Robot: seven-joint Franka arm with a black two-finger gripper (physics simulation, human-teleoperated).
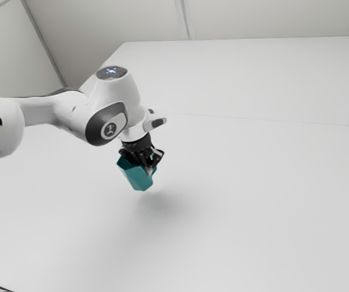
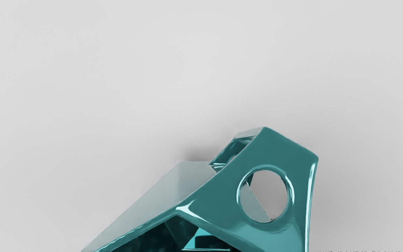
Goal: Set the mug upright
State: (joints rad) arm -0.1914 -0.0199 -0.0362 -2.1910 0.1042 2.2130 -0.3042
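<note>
Levelling the tilted mug looks like the step in hand: the pincer (image 1: pixel 145 157) is closed on the teal faceted mug (image 1: pixel 139 178), holding it mouth-up just above the matt white table (image 1: pixel 259 194). Next, its base wants squaring, then lowering and releasing. Glossy flat walls meet at crisp edges; the angular handle (image 2: pixel 275 150) surrounds a smooth round hole.

Bright, diffuse light leaves a soft shadow (image 1: pixel 156 210) on the table (image 1: pixel 271 213).

Passage is being afforded above the worktop (image 1: pixel 271 188) toward the exterior view's right; beneath the pincer (image 1: pixel 148 164), room is being blocked by the mug (image 1: pixel 139 179).
</note>
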